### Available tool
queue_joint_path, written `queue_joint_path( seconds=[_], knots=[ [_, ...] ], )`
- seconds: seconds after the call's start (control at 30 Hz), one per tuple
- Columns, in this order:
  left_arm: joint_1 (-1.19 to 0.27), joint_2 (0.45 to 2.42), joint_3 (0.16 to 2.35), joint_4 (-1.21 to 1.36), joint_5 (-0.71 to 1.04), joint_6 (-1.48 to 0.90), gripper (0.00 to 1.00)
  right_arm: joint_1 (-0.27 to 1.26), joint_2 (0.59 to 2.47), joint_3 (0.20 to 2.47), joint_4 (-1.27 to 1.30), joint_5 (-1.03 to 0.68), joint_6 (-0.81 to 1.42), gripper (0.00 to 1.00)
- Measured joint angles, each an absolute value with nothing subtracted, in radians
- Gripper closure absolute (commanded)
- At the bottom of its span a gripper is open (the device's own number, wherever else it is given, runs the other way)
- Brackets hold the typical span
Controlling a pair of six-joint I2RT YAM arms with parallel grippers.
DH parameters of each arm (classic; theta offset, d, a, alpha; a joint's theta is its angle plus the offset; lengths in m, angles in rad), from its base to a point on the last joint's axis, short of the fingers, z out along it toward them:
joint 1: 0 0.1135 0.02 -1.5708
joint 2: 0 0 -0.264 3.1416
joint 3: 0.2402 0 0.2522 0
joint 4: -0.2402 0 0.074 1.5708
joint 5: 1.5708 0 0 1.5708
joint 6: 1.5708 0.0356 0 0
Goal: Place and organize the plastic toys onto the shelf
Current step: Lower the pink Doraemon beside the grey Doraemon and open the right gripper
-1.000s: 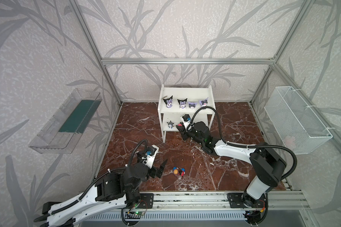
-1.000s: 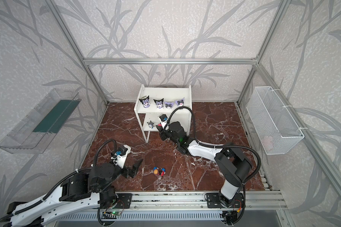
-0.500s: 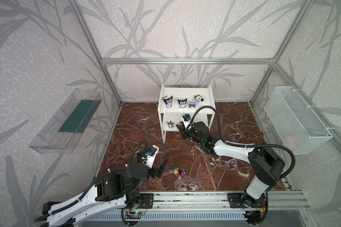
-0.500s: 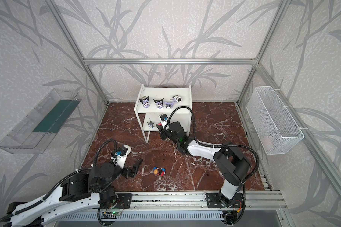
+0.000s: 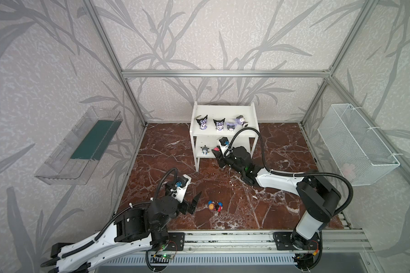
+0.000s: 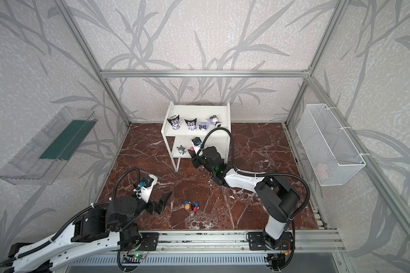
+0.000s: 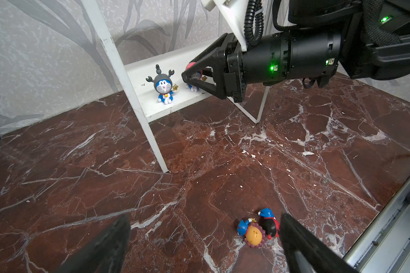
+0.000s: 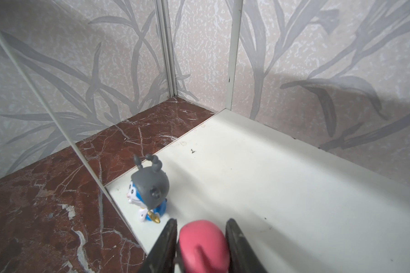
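- rightmost top-tier toy (image 5: pixel 242 120) now sits askew, unlike a second ago; the three eared toys (image 5: pixel 219 124) beside it stand upright in a row
- pink-headed toy (image 7: pixel 191 65) upright on the shelf's (image 5: pixel 223 111) lower tier, just beside the front-facing grey-headed toy (image 7: pixel 163 85)
- right gripper (image 8: pixel 201 221) flanks its head closely; cannot tell whether it pinches
- left gripper (image 7: pixel 205 217) spread wide above the floor (image 7: pixel 81 165); orange-headed toy (image 7: pixel 253 235) and black-red toy (image 7: pixel 270 227) lie there sideways, touching
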State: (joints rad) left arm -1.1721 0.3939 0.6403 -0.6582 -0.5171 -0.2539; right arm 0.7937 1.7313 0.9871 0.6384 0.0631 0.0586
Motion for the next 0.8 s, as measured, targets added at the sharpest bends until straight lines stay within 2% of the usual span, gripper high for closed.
queue_joint_path(
  seconds=[0.17,0.43,0.8],
  knots=[
    [-1.172,0.386,0.64,-0.658,-0.517,-0.254,0.01,0.794,1.731,0.987,0.638,0.064,0.055,0.5],
    [-1.172,0.386,0.64,-0.658,-0.513,-0.254,0.01,0.794,1.722,0.985,0.629,0.071,0.05,0.45],
    [-1.172,0.382,0.64,-0.657,-0.506,-0.254,0.01,0.793,1.598,0.891,0.614,0.088,0.051,0.37]
  ],
)
